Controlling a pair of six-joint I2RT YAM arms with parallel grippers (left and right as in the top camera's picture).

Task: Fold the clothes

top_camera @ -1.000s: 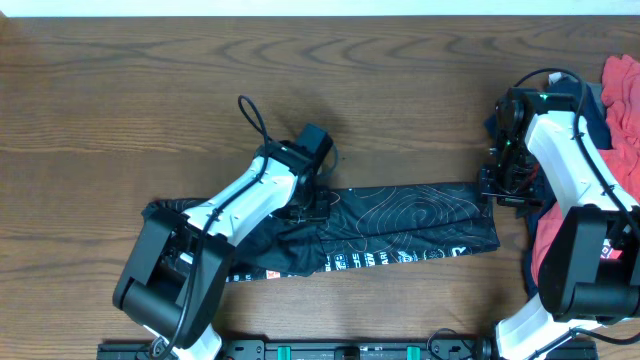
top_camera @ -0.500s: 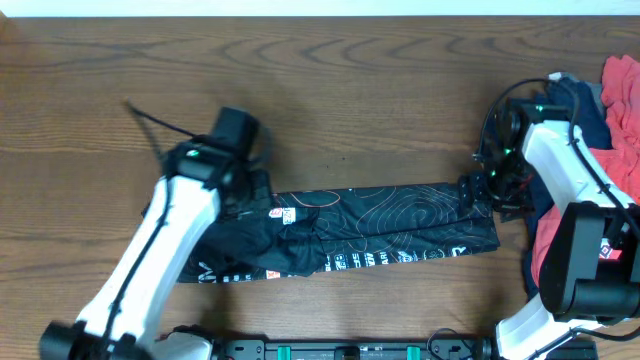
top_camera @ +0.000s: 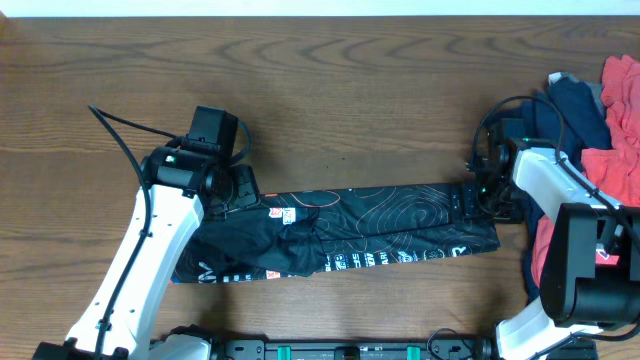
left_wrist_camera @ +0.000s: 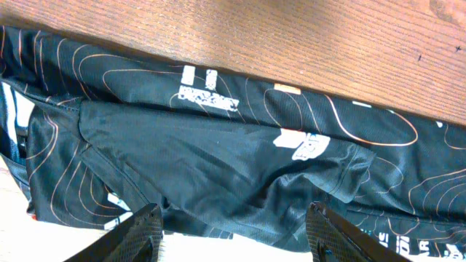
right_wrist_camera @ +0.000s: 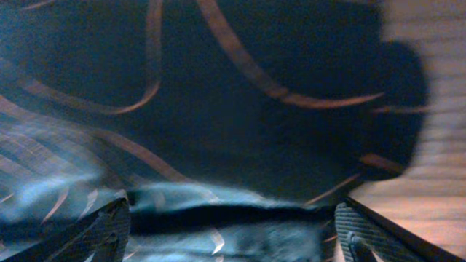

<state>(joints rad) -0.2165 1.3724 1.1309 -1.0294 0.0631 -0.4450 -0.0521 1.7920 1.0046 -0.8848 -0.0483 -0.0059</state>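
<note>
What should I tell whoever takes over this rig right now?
Left gripper: jaws open, empty, above the left part of the black jersey.
Right gripper: jaws open, low over its right end.
The jersey lies in a long folded band across the table.
Navy tee and red tee sit heaped at the right edge, unfolded.
Left to do: finish the jersey, then both tees.

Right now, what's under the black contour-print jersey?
Brown wooden table shows around the black contour-print jersey; nothing pokes out. Anything flat beneath is hidden by the fabric.
</note>
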